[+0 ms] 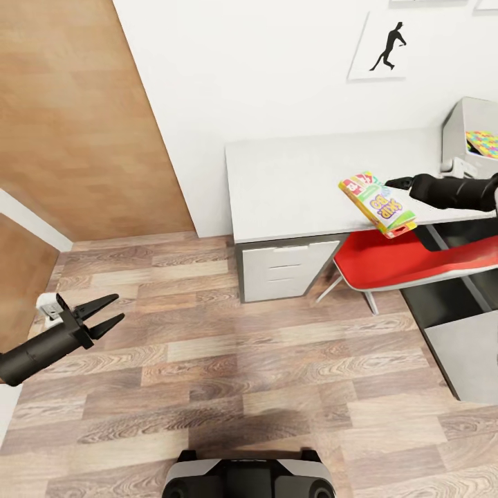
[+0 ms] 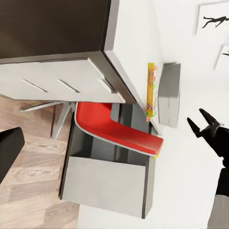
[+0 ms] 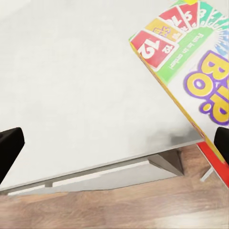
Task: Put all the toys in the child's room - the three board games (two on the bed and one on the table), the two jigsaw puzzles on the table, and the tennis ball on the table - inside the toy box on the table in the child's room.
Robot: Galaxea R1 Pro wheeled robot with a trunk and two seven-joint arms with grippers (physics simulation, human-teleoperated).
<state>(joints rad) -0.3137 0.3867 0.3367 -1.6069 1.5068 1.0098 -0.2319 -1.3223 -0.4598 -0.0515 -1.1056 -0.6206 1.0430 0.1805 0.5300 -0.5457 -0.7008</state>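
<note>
The right gripper is open and empty above the table; a board game lies at the table's front edge, near its right end. The box lies flat on the tabletop, and it overhangs the red chair. The open jaws are clear of the box.

The toy box sits at the table's right end, with coloured pieces showing inside (probably a puzzle). It lies just beyond the game.

The left gripper hangs over the floor, well apart from the table, fingers spread wide and empty.

Risks, as judged:
- The tilted game may slip from the grip and fall onto the chair or floor.
- Carried low, its far corner may catch the toy box wall instead of clearing it.
- The forearm may strike the toy box and shift it toward the table's right edge.
</note>
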